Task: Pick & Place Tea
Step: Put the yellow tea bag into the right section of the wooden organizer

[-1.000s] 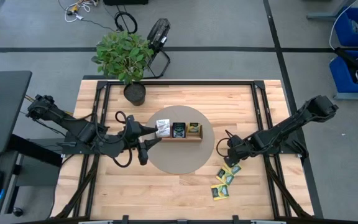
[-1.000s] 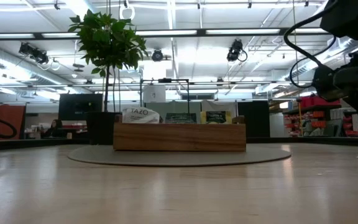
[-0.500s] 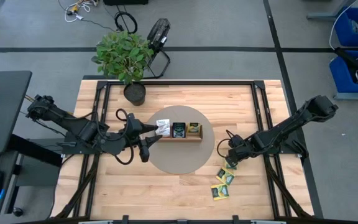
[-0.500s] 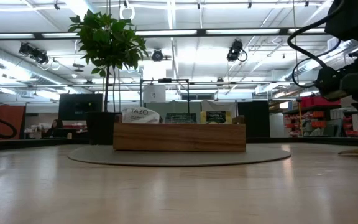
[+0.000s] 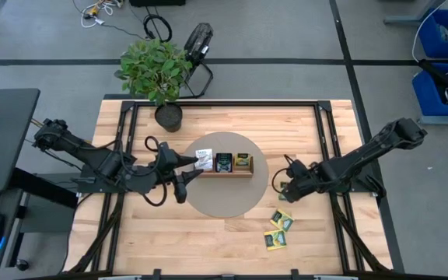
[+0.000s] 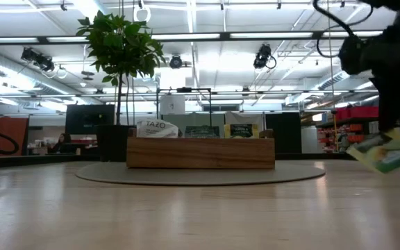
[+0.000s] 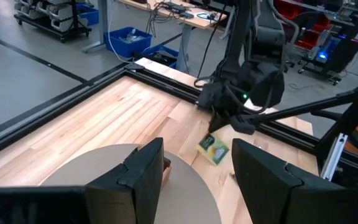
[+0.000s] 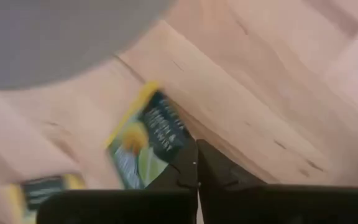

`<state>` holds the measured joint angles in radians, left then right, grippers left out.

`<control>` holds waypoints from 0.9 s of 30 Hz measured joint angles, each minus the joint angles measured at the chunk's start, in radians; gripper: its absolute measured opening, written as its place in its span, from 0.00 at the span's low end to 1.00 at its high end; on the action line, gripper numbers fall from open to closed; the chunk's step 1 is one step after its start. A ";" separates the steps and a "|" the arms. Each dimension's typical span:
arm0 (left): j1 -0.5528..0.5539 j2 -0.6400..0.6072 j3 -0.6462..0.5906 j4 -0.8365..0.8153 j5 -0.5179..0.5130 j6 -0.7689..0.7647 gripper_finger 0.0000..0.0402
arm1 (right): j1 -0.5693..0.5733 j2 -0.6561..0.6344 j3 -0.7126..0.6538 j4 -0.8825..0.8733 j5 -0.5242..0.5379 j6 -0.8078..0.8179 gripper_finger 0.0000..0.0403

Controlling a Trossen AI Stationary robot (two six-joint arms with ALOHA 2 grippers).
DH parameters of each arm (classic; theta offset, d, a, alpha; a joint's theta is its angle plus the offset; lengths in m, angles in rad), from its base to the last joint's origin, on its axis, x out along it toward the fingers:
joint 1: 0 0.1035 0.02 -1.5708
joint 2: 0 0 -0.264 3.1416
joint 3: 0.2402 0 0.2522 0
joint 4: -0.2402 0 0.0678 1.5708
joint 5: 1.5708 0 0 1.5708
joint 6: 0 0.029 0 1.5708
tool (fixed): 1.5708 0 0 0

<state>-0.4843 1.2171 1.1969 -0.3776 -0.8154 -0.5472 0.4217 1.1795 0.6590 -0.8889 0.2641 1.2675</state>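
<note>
my right gripper (image 5: 280, 189) has just clenched on a yellow-green square tea packet (image 6: 386, 152) and lifted it off the table, right of the long brown wooden tray (image 5: 224, 172). my left gripper (image 5: 195, 162) waits, jaws apart, by the tray's left end.

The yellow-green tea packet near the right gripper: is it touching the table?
Apart. In the low view the yellow-green tea packet hangs tilted above the table, with background showing beneath it, held by the right gripper.

Potted plant (image 5: 155, 71) at table's (image 5: 216, 237) far edge, wooden tray (image 5: 225, 172) on round grey mat (image 5: 224, 196)
</note>
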 joint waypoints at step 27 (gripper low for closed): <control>0.000 0.000 0.000 0.012 0.063 -0.015 0.49 | -0.082 -0.007 0.369 0.193 0.303 -0.610 0.00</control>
<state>-0.4843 1.2171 1.1969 -0.3653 -0.7528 -0.5624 0.3399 1.1721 1.0283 -0.6954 0.5674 0.6577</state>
